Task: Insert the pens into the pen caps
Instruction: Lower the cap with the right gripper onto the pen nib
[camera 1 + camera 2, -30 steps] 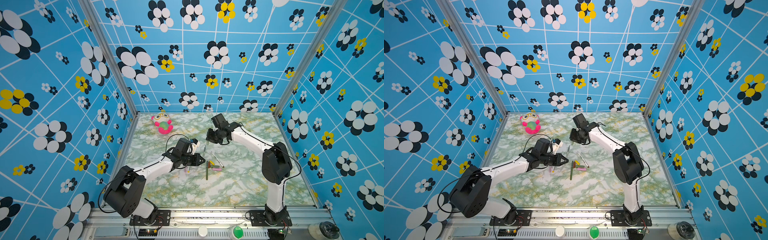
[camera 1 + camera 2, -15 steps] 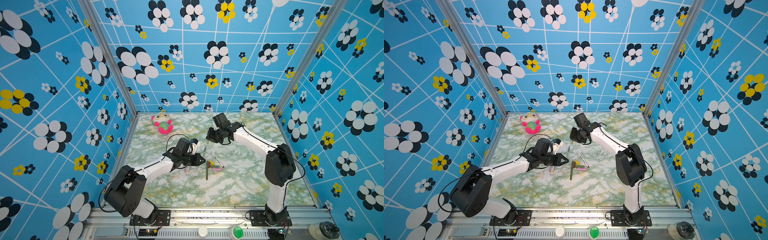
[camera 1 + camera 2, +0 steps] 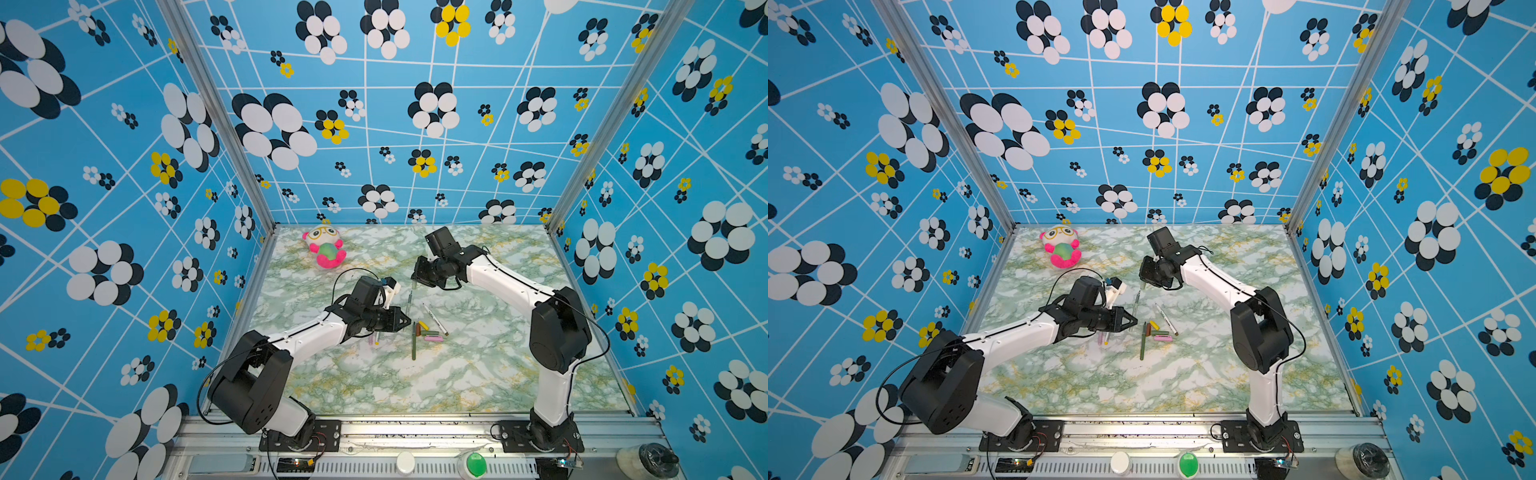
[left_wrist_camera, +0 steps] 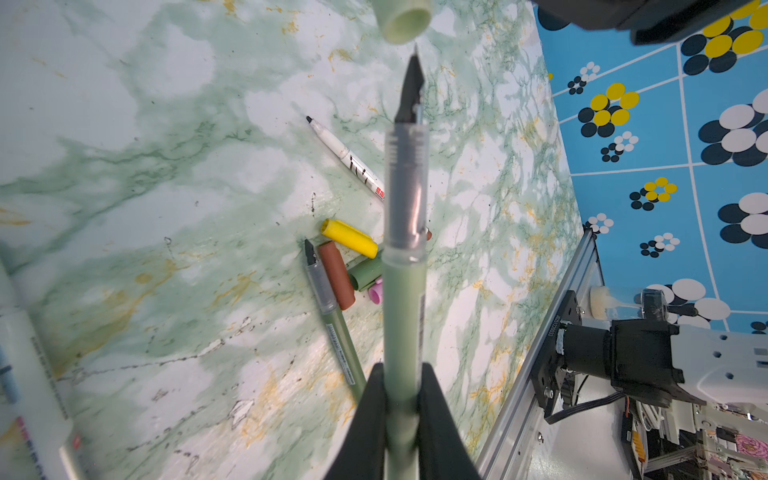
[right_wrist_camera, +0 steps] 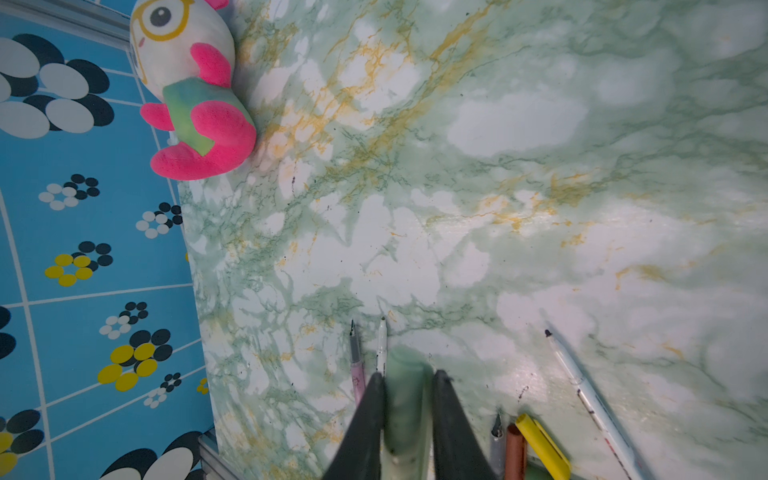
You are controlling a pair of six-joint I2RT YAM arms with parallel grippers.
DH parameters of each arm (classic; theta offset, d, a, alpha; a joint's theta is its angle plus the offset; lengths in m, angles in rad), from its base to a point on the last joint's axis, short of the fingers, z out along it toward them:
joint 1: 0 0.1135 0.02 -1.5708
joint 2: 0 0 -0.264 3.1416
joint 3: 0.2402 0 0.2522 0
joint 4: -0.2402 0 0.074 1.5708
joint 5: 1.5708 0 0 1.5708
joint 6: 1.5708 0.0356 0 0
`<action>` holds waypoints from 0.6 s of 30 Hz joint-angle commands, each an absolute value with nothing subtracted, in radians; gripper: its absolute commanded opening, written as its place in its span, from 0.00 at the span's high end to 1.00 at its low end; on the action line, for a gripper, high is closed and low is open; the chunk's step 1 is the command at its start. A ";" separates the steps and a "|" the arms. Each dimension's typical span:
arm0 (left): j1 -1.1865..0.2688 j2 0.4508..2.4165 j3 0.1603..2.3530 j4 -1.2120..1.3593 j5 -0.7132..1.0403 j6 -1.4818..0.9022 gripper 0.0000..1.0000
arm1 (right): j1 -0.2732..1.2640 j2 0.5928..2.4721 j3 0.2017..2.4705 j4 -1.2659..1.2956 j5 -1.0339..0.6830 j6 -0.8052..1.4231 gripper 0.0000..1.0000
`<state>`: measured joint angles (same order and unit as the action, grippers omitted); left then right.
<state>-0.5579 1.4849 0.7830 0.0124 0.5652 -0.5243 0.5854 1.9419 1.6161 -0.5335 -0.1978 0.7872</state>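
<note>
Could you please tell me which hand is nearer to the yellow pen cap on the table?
Left. The left hand is right beside the yellow pen cap; the right hand is farther away, behind it.

A pale green pen (image 4: 405,291) is held up in the air, mid-scene. Its black tip is right at the open mouth of a pale green cap (image 4: 405,18), held up too. Nearer, a yellow cap (image 4: 349,237), brown cap (image 4: 336,274), dark green cap (image 4: 365,272) and pink cap (image 4: 375,293) lie bunched by a dark green pen (image 4: 336,332). A white pen (image 4: 345,158) lies just right of them. To the left, a pink pen (image 5: 355,361) and the other white pen (image 5: 381,349) lie side by side.
</note>
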 commanded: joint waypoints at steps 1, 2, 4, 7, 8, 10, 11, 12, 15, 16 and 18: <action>-0.564 1.505 0.795 0.042 0.553 -0.524 1.00 | 0.598 1.922 1.616 -0.518 -0.218 0.799 0.79; -0.564 1.505 0.793 0.043 0.552 -0.524 1.00 | 0.599 1.922 1.616 -0.518 -0.218 0.800 0.79; -0.565 1.505 0.792 0.043 0.552 -0.523 1.00 | 0.600 1.922 1.616 -0.514 -0.219 0.802 0.79; -0.565 1.505 0.792 0.044 0.551 -0.524 1.00 | 0.601 1.922 1.618 -0.513 -0.220 0.803 0.79; -0.565 1.505 0.790 0.044 0.549 -0.524 1.00 | 0.601 1.921 1.617 -0.512 -0.219 0.804 0.79; -0.564 1.506 0.789 0.044 0.546 -0.523 1.00 | 0.603 1.916 1.617 -0.511 -0.218 0.804 0.79; -0.565 1.506 0.787 0.044 0.544 -0.524 1.00 | 0.602 1.915 1.617 -0.512 -0.218 0.804 0.79; -0.565 1.505 0.785 0.046 0.542 -0.524 1.00 | 0.602 1.913 1.617 -0.514 -0.215 0.803 0.79; -0.564 1.505 0.782 0.046 0.533 -0.525 1.00 | 0.602 1.906 1.618 -0.515 -0.213 0.801 0.79; -0.564 1.503 0.781 0.048 0.532 -0.526 1.00 | 0.602 1.904 1.616 -0.515 -0.212 0.800 0.79; -0.565 1.500 0.778 0.052 0.528 -0.530 1.00 | 0.603 1.899 1.613 -0.516 -0.210 0.799 0.79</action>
<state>-0.5579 1.4975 0.7830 0.0311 0.5446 -0.5247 0.5953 1.9411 1.6161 -0.5156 -0.2123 0.7979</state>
